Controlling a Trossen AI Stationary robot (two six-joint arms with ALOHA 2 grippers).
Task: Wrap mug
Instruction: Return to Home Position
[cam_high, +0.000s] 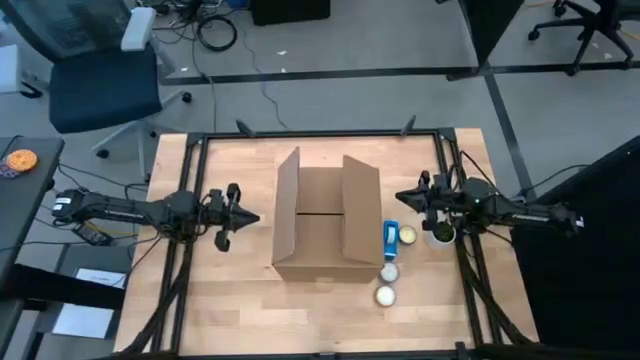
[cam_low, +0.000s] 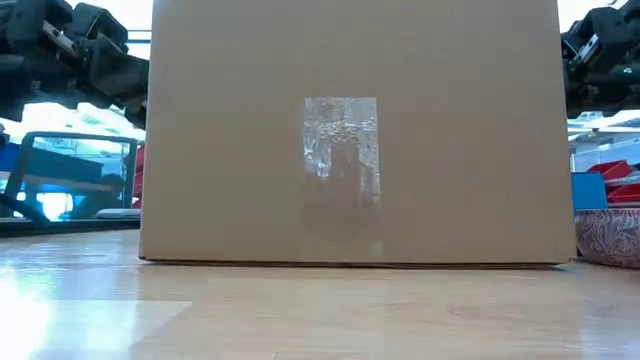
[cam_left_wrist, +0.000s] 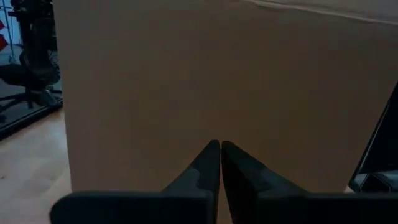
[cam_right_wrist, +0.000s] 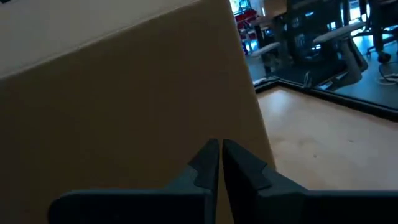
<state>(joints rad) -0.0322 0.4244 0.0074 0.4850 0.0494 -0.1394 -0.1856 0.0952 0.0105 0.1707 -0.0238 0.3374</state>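
Observation:
An open cardboard box stands in the middle of the table, its flaps up. A white mug, seen from above, stands at the box's right, partly under my right arm. My left gripper hovers shut just left of the box, pointing at its left wall. On the other side my right gripper is shut too, pointing at the box's right wall. Neither gripper touches anything. In the low view the box hides the middle of the table.
Right of the box lie a blue packet, a small yellowish round thing and two round patterned bowls; one bowl shows in the low view. Bare wood lies near the front edge and left of the box.

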